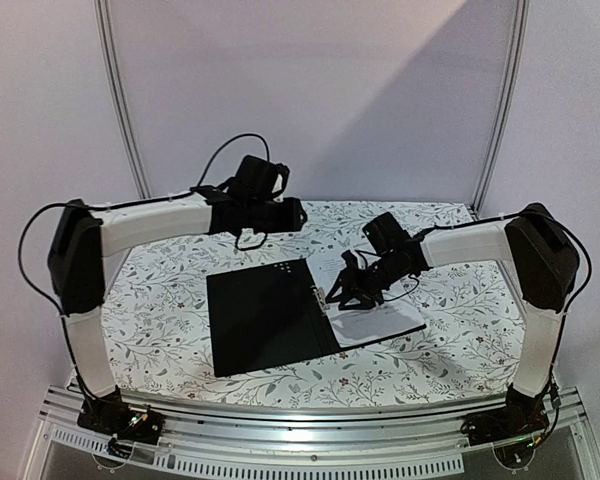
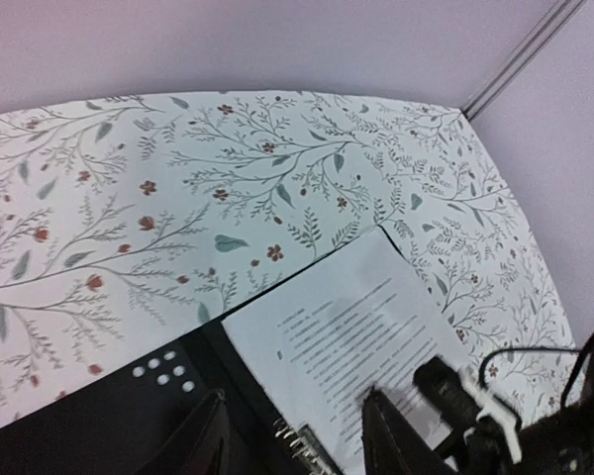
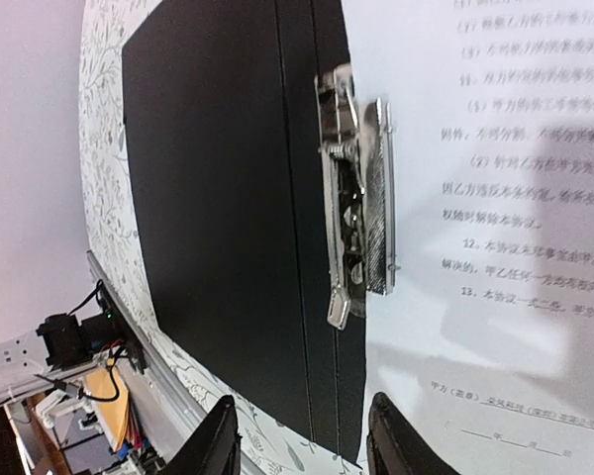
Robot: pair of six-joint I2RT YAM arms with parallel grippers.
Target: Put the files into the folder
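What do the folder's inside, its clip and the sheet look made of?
Clip: shiny silver metal, judging by bright glints. Folder inside: matte black, plastic or coated board, unclear which. Sheet: thin white paper with printed black text.

Printed files [image 2: 356, 327] on open black folder [image 2: 79, 430]

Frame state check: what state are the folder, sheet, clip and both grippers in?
folder: open, flat, black inside up.
sheet: lying on folder's right half, text up.
metal clip: over sheet's left edge; clamping unclear.
left gripper: open, empty.
right gripper: open, empty.
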